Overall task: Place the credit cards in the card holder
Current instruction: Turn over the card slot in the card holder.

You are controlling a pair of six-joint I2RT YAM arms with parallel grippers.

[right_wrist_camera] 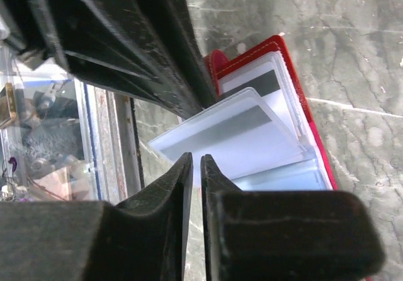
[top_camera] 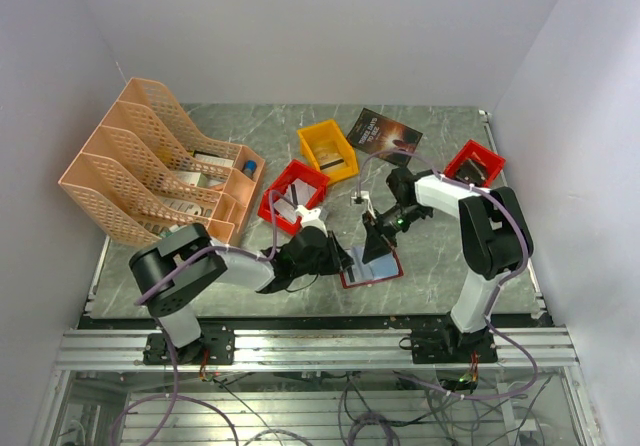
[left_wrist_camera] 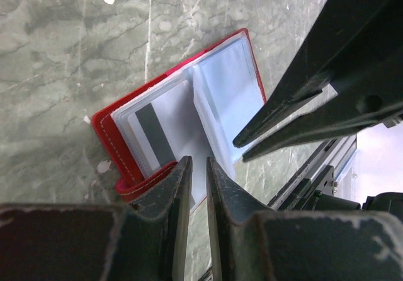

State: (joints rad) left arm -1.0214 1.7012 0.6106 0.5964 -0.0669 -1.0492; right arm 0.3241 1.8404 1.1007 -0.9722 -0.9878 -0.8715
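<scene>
One peach mesh file rack (top_camera: 150,156) is standing at the far left of the green marbled table (top_camera: 430,256). Just right of it, the first red bin (top_camera: 305,181) is sitting, then a single yellow bin (top_camera: 328,151). Toward the front edge, the left gripper (left_wrist_camera: 195,161) is at the open card holder (left_wrist_camera: 102,128), jaws almost together with nothing between them. Two credit cards are showing: a dark-striped card (left_wrist_camera: 154,130) is sitting inside a pocket, and a grey-striped card (right_wrist_camera: 233,136) is lying tilted over the pockets. One dark booklet (top_camera: 385,132) is lying behind. The right gripper (right_wrist_camera: 196,158) is touching the grey-striped card's edge, jaws nearly closed. The second red bin (top_camera: 485,154) is sitting far right.
</scene>
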